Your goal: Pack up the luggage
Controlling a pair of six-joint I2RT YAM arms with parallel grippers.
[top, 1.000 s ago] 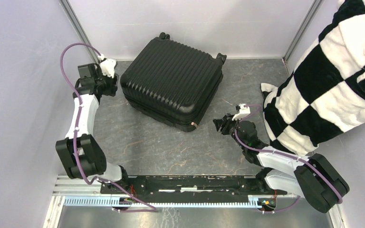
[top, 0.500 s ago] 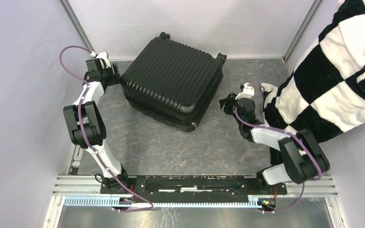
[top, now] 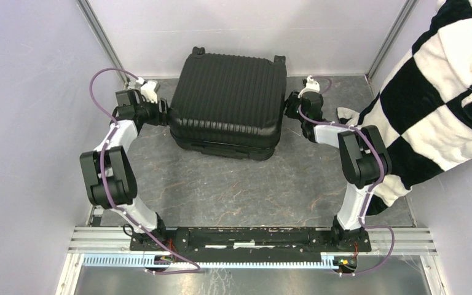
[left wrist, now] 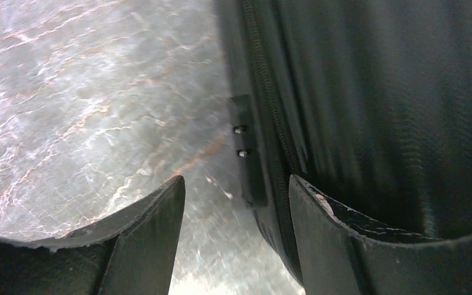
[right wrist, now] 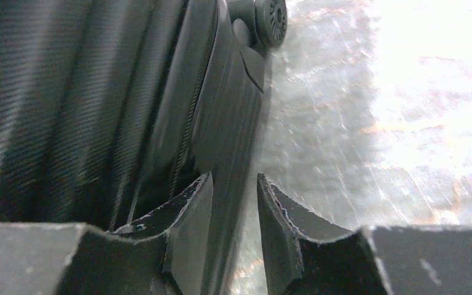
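The left gripper [left wrist: 236, 181] is open. Its two fingers [left wrist: 141, 246] stand wide apart and hold nothing. Right in front of it is the left side of the luggage [top: 230, 92], the big black case with long grooves. The low edge of the case pokes into the gap, close to one finger. I cannot tell if that finger touches it. On that edge, just ahead of the fingers, is a small black plate [left wrist: 246, 153] with two shiny screws. A zip line [left wrist: 264, 92] runs up beside it. On the other side of the gap there is only the grey table [top: 221, 184].

The right gripper [right wrist: 234, 178] is at the other side of the case. Its fingers [right wrist: 283, 239] are only a little way apart. The edge of the case goes in between them. A thin strip of bright table shows beside one finger, so it is not pinching the case. Far ahead of this gripper, at the corner of the case, is a little black wheel [right wrist: 271, 18].

The case lies flat on the table between the two grippers, shut, with its grooved top up. It is near the back wall. Out past the right gripper, away from the case, hangs a big black and white checked cloth [top: 430, 92]. It is close to the right arm.
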